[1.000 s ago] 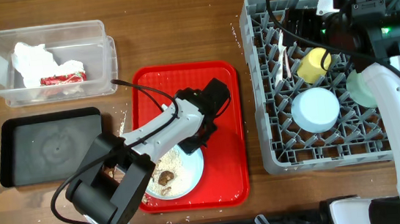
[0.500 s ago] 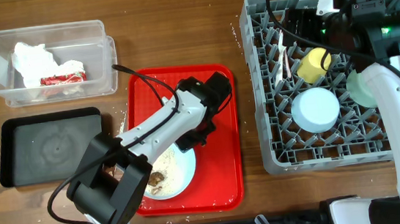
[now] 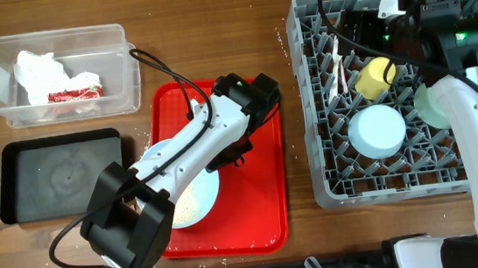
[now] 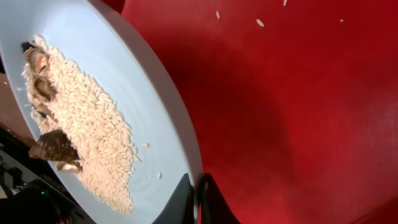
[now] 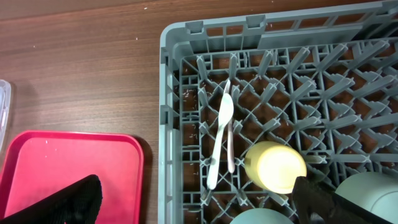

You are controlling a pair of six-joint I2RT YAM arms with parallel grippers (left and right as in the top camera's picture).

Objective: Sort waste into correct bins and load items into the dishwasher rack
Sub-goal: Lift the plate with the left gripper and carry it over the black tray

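Note:
My left gripper [image 4: 198, 199] is shut on the rim of the larger light blue plate [image 4: 124, 68], which is tilted over the flat red tray [image 4: 298, 112]. Rice-like food scraps [image 4: 87, 130] with brown bits lie on the plate. In the overhead view the left gripper [image 3: 230, 155] is over the tray and the plate [image 3: 195, 204] shows below the arm. My right gripper [image 5: 199, 205] is wide open and empty above the dishwasher rack [image 5: 171, 93]. The rack [image 3: 311, 101] holds the white spoon [image 5: 221, 137], yellow-green cup [image 5: 273, 167], light blue bowl [image 3: 378, 129] and pale green dish [image 3: 434, 105].
The clear box [image 3: 119, 71] at the back left holds the white tissue [image 3: 35, 70] and the red-and-white wrapper [image 3: 72, 94]. The shallow black tray [image 3: 15, 186] lies in front of it. Crumbs lie on the wood beside the red tray [image 3: 263, 202].
My left gripper has risen and moved back with the plate's rim, tilting the plate. The red tray has slid a little to the left. The right arm has not moved.

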